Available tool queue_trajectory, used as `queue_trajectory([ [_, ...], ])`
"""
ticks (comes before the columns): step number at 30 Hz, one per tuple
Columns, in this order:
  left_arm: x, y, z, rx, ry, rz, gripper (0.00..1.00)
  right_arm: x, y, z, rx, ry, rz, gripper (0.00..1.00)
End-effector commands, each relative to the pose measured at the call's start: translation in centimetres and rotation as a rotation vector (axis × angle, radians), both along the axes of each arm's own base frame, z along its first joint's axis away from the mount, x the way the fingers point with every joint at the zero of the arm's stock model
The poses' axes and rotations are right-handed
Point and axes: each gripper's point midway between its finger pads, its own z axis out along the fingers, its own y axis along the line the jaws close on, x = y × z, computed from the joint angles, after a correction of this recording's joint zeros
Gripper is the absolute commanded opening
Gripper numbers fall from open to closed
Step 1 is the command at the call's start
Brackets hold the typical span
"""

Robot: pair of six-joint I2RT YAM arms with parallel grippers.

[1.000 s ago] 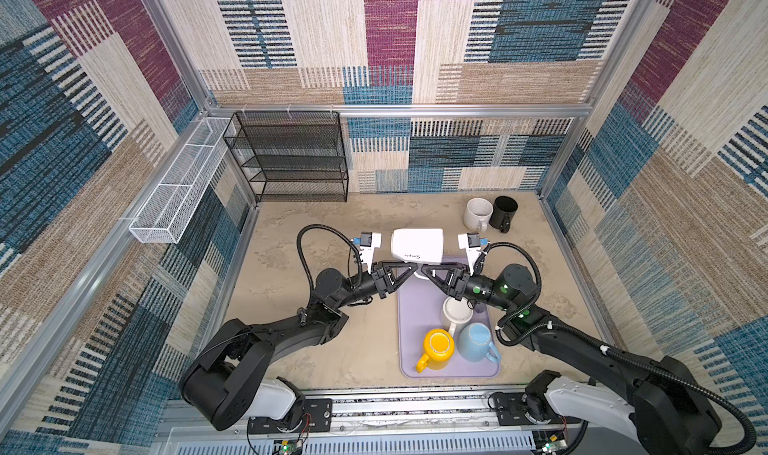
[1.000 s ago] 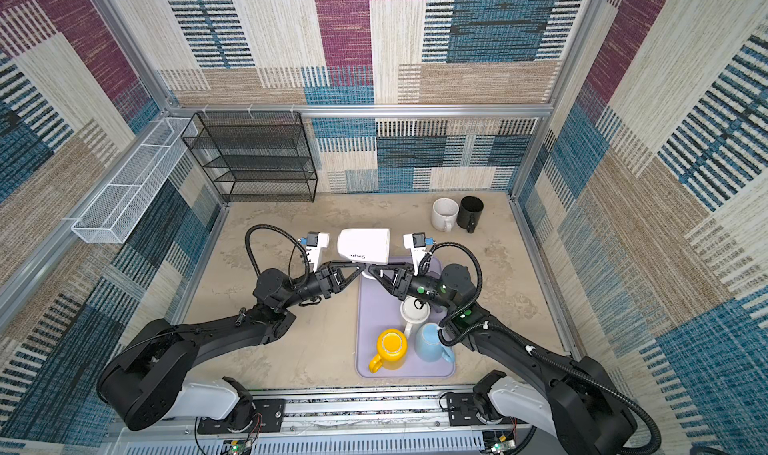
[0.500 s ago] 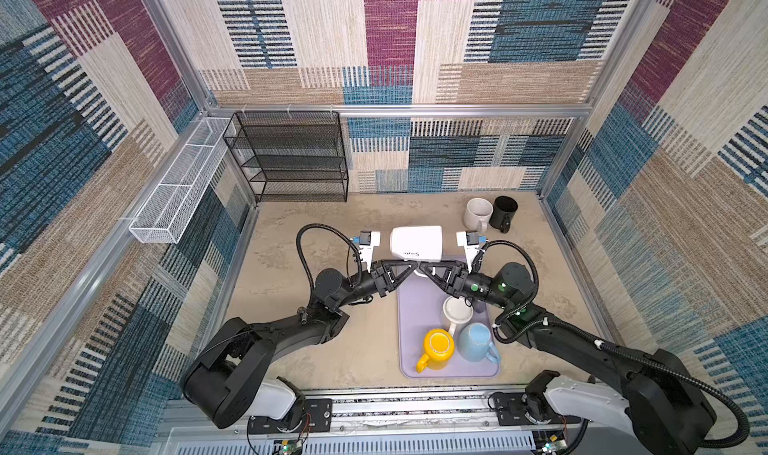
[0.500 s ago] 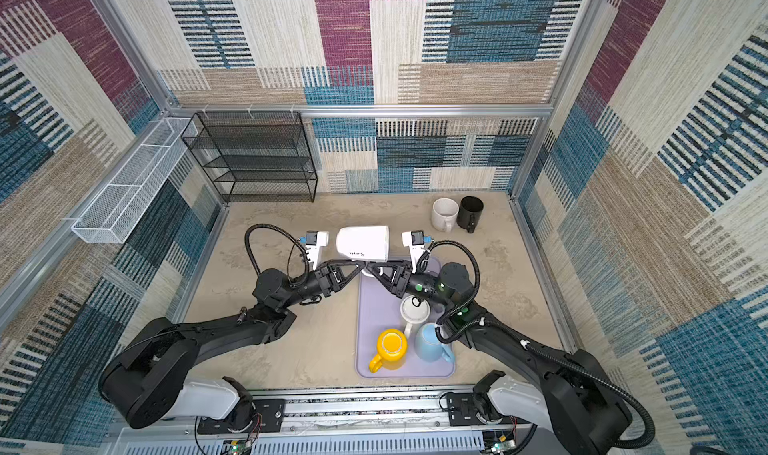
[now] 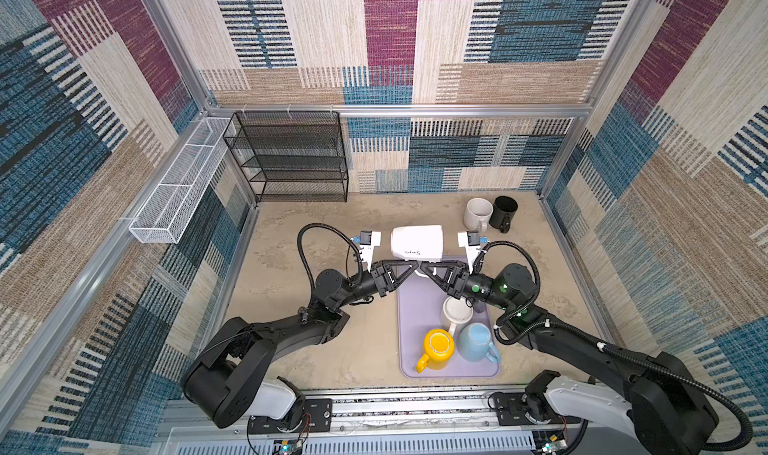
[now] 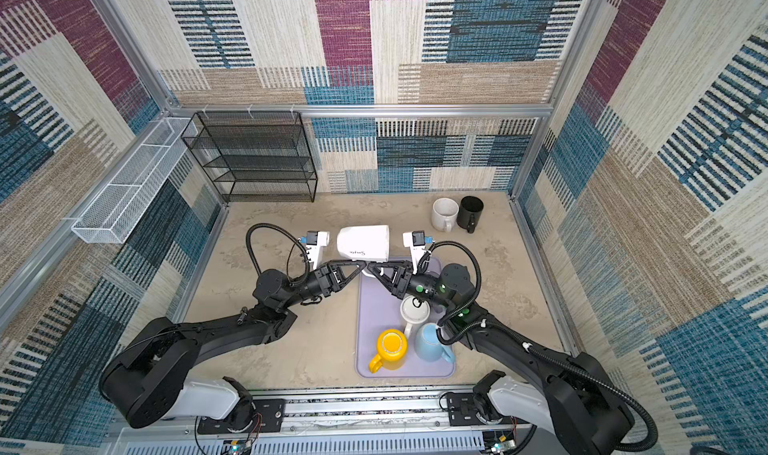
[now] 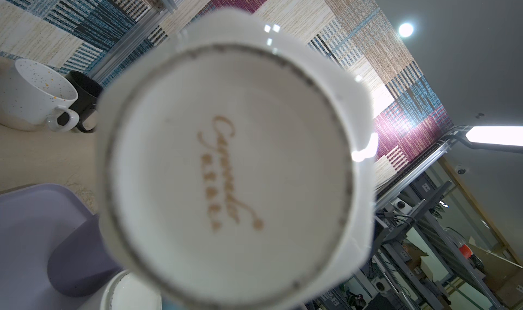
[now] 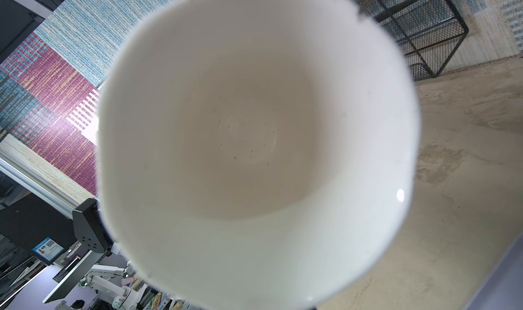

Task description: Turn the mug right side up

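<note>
Nearest, at 6 o'clock on the bench (image 5: 291, 245), a yellow mug (image 5: 436, 345), blue mug (image 5: 473, 343) and cup (image 5: 457, 313) are crowding the tray (image 5: 409, 307), leaving only its far end bare. Above that end the mug (image 5: 417, 243) is hanging sideways, mouth facing 3 o'clock, base 9. Left jaws and right jaws are pinching its handle (image 6: 368, 272) from both sides, seemingly sharing it for the upward turn. Open bench is lying at 9 o'clock, while a speckled mug (image 5: 478, 213) and black mug (image 5: 504, 211) at 1 and a rack (image 5: 291, 158) at 11 are hemming the far edge.
</note>
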Motion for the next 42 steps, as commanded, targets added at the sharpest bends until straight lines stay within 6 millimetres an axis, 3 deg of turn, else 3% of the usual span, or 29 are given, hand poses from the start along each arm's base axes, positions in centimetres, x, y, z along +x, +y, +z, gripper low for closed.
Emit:
queue_trajectory([
  [1,-0.6,0.0,0.8,-0.007,-0.084,-0.015,0.01,-0.3,-0.4,2.2,0.065,-0.055,-0.01,0.0],
  [7,-0.6,0.0,0.8,-0.007,-0.083,-0.016,0.06,-0.2,-0.5,2.2,0.067,-0.045,-0.019,0.0],
  [11,-0.6,0.0,0.8,-0.007,-0.082,-0.017,0.21,-0.2,-0.6,2.2,0.067,-0.046,-0.024,0.0],
  [17,-0.5,-0.1,0.6,-0.003,-0.077,-0.016,0.31,-0.2,-0.7,2.1,0.064,-0.05,-0.031,0.0],
  [28,-0.1,0.1,-0.2,0.05,-0.052,0.021,0.4,0.0,-1.2,1.9,0.048,-0.044,-0.071,0.0],
  [42,1.0,1.7,-1.9,0.264,-0.022,0.188,0.38,0.8,-1.7,1.8,-0.002,-0.04,-0.134,0.0],
])
